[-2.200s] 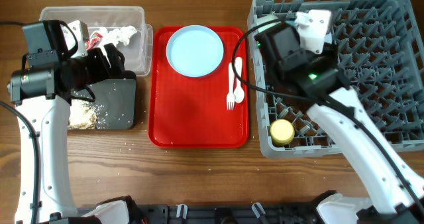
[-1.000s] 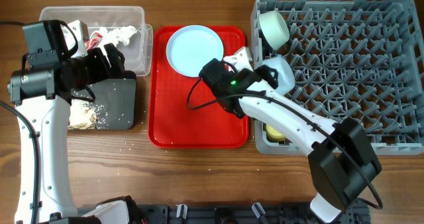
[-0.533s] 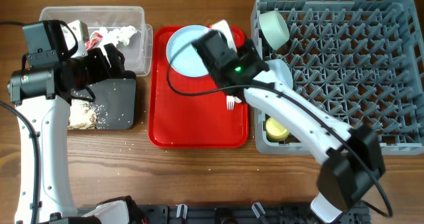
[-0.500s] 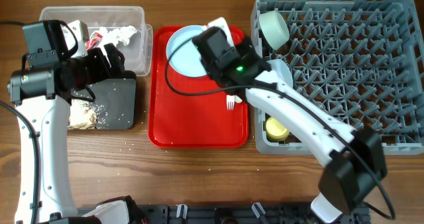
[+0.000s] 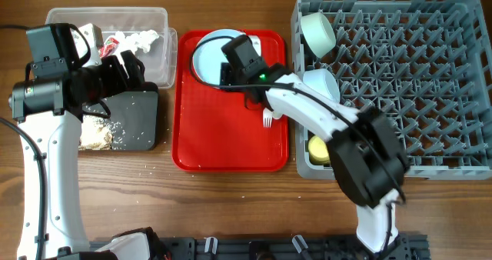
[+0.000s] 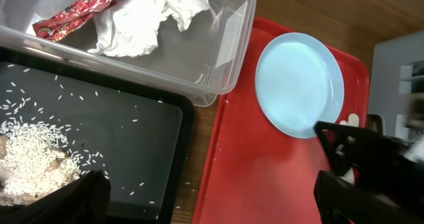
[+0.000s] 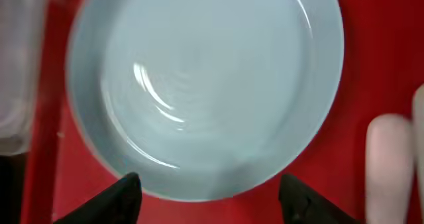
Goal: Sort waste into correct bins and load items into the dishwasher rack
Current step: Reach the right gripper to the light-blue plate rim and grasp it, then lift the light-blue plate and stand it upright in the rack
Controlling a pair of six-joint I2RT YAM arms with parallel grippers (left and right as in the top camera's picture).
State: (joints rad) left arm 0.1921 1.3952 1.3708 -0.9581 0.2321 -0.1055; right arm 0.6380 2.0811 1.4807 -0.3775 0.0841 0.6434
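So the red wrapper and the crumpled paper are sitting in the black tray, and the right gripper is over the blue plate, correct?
Not quite. The red wrapper and crumpled white paper lie in the clear tub, not the black tray; the left wrist view shows it. The right gripper is over the blue plate.

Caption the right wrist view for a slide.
Right gripper open above the blue plate on the red tray, white cutlery at right.

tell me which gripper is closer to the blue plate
Right. The right gripper hangs directly above the plate, fingers spread near its edge. The left gripper sits off to the side by the black tray and clear tub.
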